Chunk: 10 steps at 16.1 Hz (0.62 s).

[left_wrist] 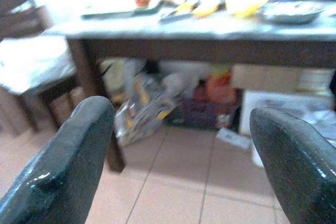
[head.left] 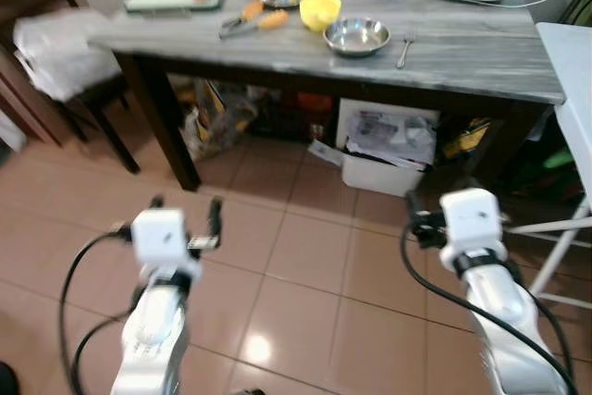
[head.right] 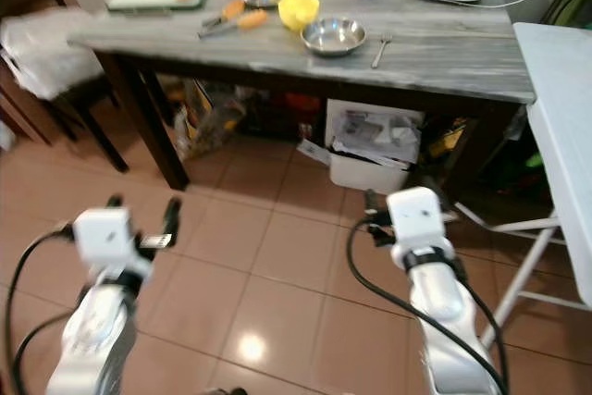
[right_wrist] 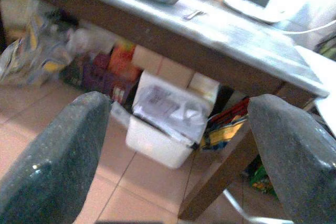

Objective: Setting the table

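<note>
While fingers point(left_wrist: 79, 161) gape, steel bowl point(head.left: 356, 36) sits well ahead.

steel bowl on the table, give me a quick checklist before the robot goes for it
1. Steel bowl upright near the table front edge: ok.
2. Fork lies apart from the bowl, on its right: ok.
3. Yellow cup sits close behind the bowl, may crowd a grasp: not ok.
4. Left gripper open, holding nothing: ok.
5. Right gripper open, holding nothing: ok.
6. Both grippers high over the floor tiles, well short of the tabletop, so within reach: not ok.
</note>
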Available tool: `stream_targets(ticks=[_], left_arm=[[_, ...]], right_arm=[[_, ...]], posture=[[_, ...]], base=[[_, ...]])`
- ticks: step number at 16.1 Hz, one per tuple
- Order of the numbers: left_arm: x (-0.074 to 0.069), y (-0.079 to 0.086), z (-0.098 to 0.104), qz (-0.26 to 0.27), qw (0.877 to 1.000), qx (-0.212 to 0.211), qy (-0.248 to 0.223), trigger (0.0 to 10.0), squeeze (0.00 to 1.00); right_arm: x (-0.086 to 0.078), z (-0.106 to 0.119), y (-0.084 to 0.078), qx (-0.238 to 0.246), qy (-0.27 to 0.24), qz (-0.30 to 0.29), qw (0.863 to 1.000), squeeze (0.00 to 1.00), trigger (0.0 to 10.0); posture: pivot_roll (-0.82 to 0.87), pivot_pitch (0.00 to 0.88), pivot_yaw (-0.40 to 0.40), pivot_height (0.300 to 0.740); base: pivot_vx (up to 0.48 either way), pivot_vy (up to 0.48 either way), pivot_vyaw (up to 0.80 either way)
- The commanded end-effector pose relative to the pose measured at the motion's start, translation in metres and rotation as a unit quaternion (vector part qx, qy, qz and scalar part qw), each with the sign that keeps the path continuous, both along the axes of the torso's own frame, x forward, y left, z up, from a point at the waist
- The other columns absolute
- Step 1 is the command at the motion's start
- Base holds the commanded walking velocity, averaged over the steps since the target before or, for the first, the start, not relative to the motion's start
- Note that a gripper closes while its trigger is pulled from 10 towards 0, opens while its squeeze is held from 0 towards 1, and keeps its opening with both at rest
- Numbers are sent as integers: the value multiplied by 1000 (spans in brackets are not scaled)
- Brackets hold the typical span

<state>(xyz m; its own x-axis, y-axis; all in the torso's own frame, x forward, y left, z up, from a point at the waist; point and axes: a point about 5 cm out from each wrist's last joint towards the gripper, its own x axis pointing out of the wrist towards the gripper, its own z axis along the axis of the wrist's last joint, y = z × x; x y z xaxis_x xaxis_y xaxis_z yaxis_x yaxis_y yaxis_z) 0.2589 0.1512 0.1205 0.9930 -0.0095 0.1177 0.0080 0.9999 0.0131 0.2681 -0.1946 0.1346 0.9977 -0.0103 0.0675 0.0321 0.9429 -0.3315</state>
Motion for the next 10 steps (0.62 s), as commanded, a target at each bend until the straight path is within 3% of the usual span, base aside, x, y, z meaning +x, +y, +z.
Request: stream_targets(ticks=[1, 4, 10], left_arm=[[2, -2, -3, -12, 1000, 4, 10, 10000, 0], [3, 0, -5, -17, 1000, 2, 14, 10000, 0], [3, -1, -3, -38, 999, 8, 12, 10000, 0]], right_arm=[[-6, 3, -6, 3, -8, -21, 1000, 0, 10000], [-12, 1, -3, 5, -6, -20, 1000, 0, 10000], [-8, 1, 5, 13, -8, -16, 1000, 0, 10000]], posture=[[-273, 99, 93, 740], [-274, 97, 104, 740], [-250, 96, 122, 740]], base=[[0, 0, 0], [0, 0, 0], [0, 0, 0]])
